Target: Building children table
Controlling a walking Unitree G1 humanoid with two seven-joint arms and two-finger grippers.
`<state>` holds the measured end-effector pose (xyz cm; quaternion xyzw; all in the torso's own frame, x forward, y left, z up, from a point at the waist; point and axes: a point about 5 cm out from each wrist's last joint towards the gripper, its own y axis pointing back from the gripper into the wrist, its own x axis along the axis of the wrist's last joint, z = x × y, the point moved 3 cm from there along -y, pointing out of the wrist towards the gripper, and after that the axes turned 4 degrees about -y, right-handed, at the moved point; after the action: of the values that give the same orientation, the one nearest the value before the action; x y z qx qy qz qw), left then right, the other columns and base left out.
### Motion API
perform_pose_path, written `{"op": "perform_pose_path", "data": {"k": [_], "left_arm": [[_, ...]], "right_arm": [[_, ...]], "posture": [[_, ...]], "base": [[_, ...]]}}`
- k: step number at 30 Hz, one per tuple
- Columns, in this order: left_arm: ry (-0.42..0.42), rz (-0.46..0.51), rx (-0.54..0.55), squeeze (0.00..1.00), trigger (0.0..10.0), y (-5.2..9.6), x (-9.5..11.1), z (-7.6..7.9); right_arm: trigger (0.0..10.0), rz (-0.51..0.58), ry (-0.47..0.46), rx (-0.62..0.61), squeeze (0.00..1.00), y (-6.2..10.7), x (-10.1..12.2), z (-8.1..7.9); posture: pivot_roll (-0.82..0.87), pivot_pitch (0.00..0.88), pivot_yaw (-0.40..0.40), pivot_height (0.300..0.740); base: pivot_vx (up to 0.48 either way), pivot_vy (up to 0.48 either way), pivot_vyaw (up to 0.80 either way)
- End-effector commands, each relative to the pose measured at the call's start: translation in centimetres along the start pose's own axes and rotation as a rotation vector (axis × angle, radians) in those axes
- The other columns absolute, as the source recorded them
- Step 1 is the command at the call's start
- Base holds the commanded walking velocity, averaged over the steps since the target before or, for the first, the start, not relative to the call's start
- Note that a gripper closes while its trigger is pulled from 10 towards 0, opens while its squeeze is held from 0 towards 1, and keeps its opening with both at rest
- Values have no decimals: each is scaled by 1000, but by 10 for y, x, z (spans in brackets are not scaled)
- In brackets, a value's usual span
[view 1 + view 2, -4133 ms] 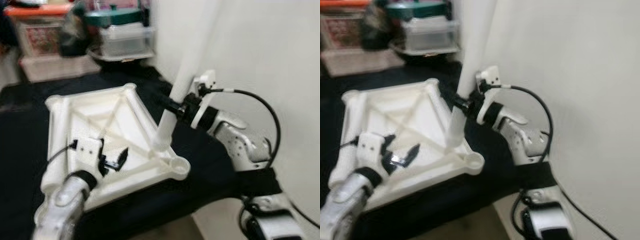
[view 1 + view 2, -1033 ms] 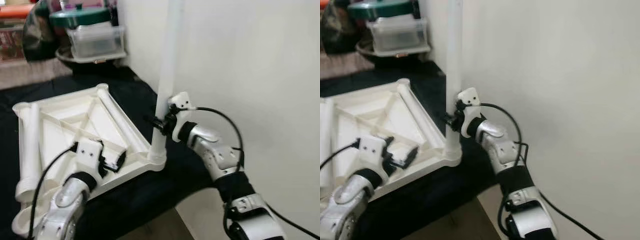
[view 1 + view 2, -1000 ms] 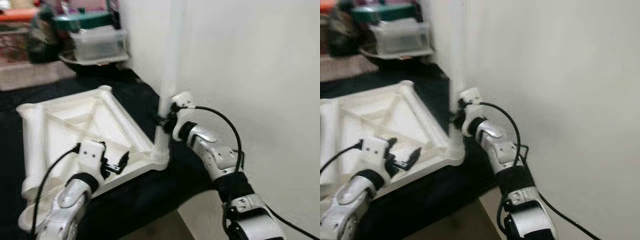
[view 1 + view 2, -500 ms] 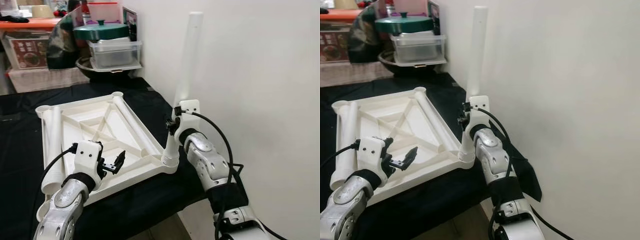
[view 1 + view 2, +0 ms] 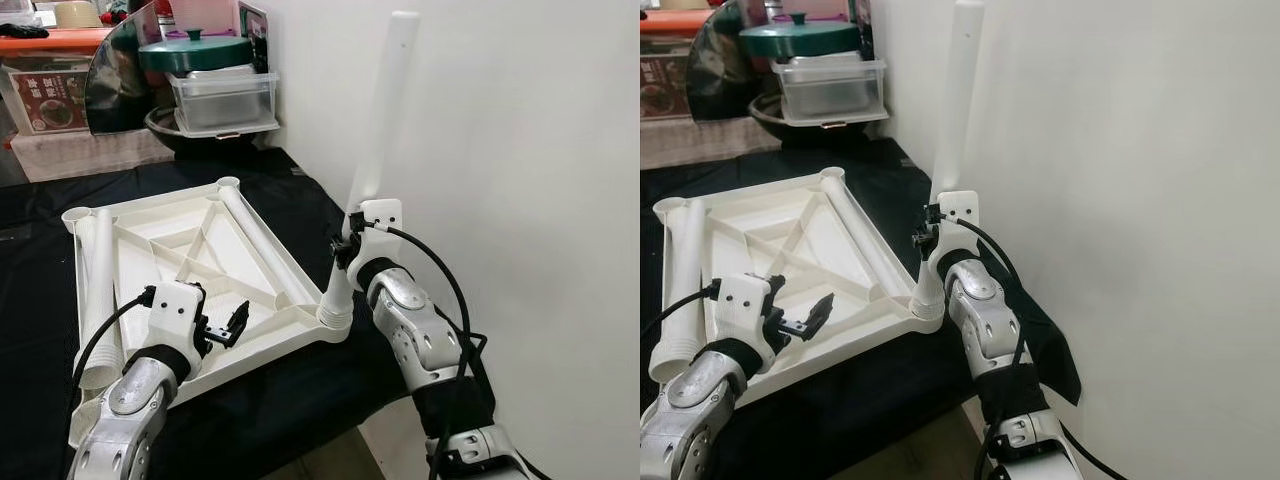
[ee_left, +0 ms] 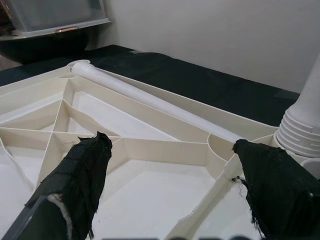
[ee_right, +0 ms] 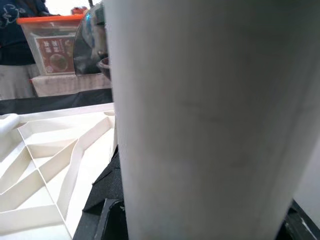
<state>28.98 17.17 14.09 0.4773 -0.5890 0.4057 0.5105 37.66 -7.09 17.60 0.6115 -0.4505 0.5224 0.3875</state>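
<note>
Tabletop [image 5: 190, 260] at cloth edge; right pincer [image 5: 345, 252] clamps leg [image 5: 372, 170].

From the head, we are looking forward and down with both eyes onto the upturned tabletop [image 5: 190, 270] on the black cloth [image 5: 290, 390], the wall at our right. Our left wrist camera is peering along its fingers [image 6: 80, 175], very near the tabletop's ribs. Our right wrist camera is sitting almost against the upright leg [image 7: 210, 120], also catching the tabletop that both eye views are sharing.
</note>
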Motion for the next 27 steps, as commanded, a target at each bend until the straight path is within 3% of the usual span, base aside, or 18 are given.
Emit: {"op": "perform_pose_path", "data": {"k": [1, 7, 18, 21, 24, 25, 27], "left_arm": [[-16, -6, 7, 0, 10000, -2, -1, -4], [-24, -6, 16, 0, 10000, -2, -1, -7], [-16, -17, 28, 0, 10000, 0, -6, -8], [-12, -22, 23, 0, 10000, -1, -7, -7], [-12, -22, 22, 0, 10000, -1, -7, -7], [-10, -25, 21, 0, 10000, -1, -7, -7], [-10, -25, 21, 0, 10000, -1, -7, -7]], "right_arm": [[10000, -113, 37, -17, 0, 8, -34, 14], [10000, -100, 87, 32, 0, 9, -34, 9], [10000, -121, 78, 160, 0, 14, -38, -3], [10000, -154, 11, 392, 0, 15, -33, -24], [10000, -159, -12, 453, 0, 17, -31, -29], [10000, -163, -34, 571, 0, 23, -28, -35], [10000, -163, -34, 571, 0, 23, -28, -35]], "posture": [[18, 0, -38, 740], [16, 0, -41, 740], [19, 0, -45, 740], [18, 0, -43, 740], [18, 0, -43, 740], [18, 0, -45, 740], [18, 0, -45, 740]], "base": [[0, 0, 0], [0, 0, 0], [0, 0, 0], [0, 0, 0], [0, 0, 0], [0, 0, 0], [0, 0, 0]]}}
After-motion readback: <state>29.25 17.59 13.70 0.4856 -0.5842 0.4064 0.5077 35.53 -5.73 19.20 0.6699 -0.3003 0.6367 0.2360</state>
